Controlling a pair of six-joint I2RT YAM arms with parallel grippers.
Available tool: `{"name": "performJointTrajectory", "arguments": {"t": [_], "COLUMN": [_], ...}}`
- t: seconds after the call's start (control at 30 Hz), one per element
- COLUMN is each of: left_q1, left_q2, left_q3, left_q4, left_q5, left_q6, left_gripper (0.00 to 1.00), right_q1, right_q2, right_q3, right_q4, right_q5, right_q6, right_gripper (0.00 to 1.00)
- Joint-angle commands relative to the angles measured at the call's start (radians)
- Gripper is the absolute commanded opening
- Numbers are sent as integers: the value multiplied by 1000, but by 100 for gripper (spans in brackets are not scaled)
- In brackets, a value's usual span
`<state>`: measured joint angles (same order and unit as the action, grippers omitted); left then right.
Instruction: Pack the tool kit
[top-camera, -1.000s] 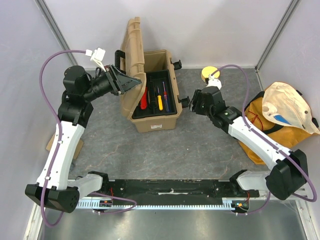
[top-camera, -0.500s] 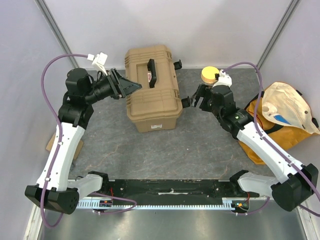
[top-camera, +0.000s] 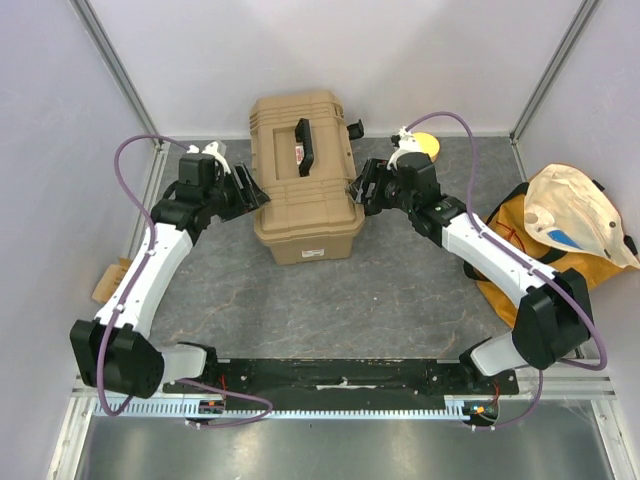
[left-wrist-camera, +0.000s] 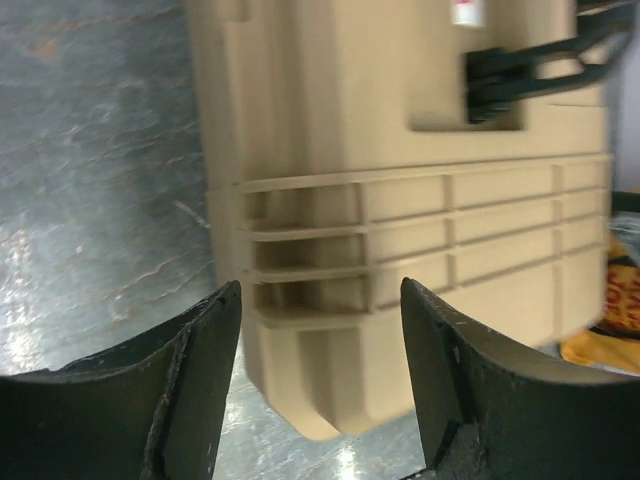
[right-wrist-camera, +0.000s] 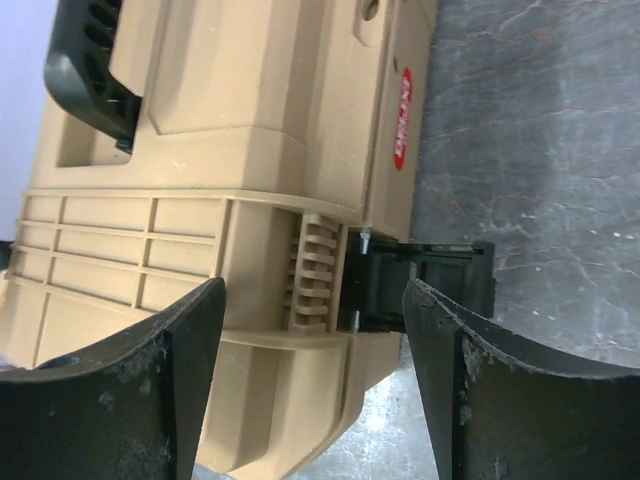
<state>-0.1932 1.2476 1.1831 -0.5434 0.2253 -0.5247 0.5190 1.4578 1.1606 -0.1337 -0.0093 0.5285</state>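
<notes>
An orange-yellow fabric bag slumps at the far right, with a yellow, perhaps round, object farther back.

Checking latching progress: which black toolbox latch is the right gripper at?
The nearer latch, between the open fingers of the right gripper; the farther latch sits unattended toward the back wall.
</notes>
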Motion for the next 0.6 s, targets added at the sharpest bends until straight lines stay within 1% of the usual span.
{"name": "performJointTrajectory", "arguments": {"t": [0.0, 0.07, 0.27, 0.47, 0.57], "left_q1": [0, 0, 5, 1, 1], "left_q2": [42, 70, 122, 63, 20], "left_q3": [-16, -33, -89, -192, -241], "left_q4": [-12, -10, -6, 3, 2], "left_q5": [-132, -115, -58, -32, -32], "left_q6": [9, 2, -35, -54, -49], "left_gripper": [71, 71, 70, 68, 67], "right_q1": [-1, -1, 19, 145, 173], "right_q2": [19, 33, 79, 98, 127], "right_q3": [-42, -74, -168, -233, -228], "right_q4": [124, 198, 307, 353, 355], "right_q5": [-168, -225, -392, -413, -390], "right_q6": [33, 57, 139, 160, 182], "right_gripper": [77, 73, 65, 61, 61]}}
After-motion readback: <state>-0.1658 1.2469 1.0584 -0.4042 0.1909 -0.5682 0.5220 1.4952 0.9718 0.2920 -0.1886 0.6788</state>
